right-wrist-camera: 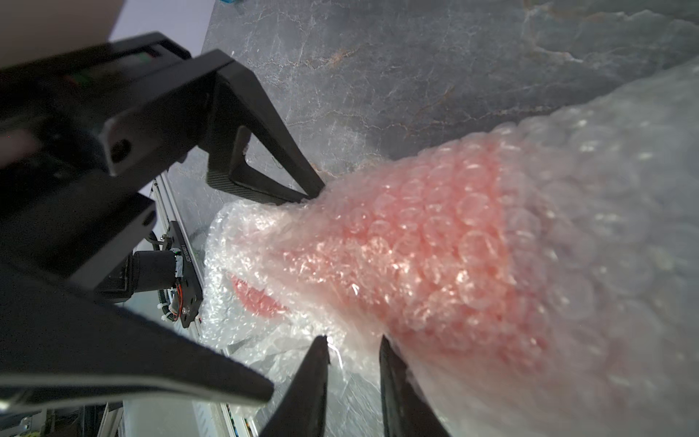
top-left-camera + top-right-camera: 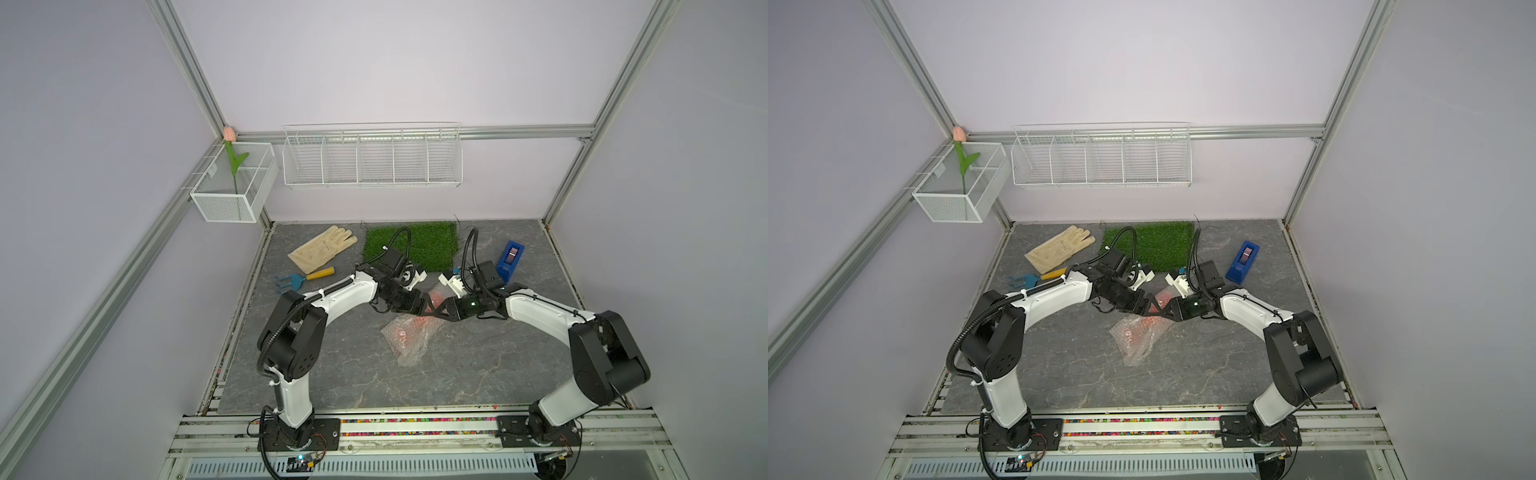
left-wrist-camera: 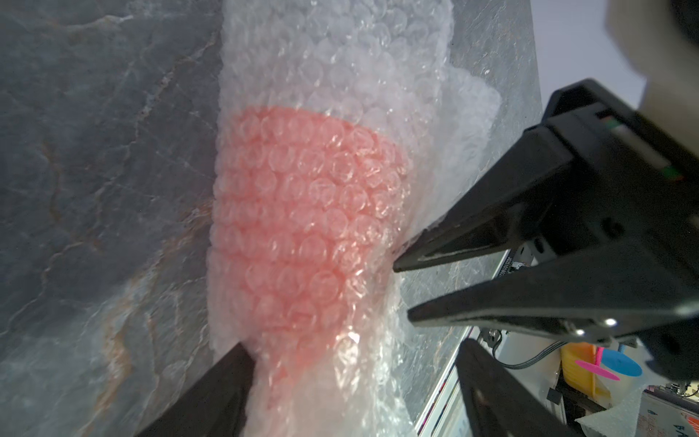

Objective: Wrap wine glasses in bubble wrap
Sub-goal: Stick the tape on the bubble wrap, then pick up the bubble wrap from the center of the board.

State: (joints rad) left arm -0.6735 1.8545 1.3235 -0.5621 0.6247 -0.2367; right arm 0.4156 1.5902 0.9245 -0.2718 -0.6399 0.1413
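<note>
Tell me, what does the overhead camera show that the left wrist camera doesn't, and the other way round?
Only a top view shows the surroundings: glove, hand rake, grass mat, blue tape dispenser and wire wall rack. Only the left wrist view shows single bubbles and the tapered shape of the goblet, pink beneath them. Both show the bubble wrap bundle on the grey table, with the right gripper at its edge.

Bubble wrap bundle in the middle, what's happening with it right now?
The orange-red goblet lies on the grey table, already rolled inside the bubble wrap. The right pincer is slightly open at the edge of the wrap beside the cup. The left pincer is open and straddles the bundle near the stem end, one finger touching the film.
</note>
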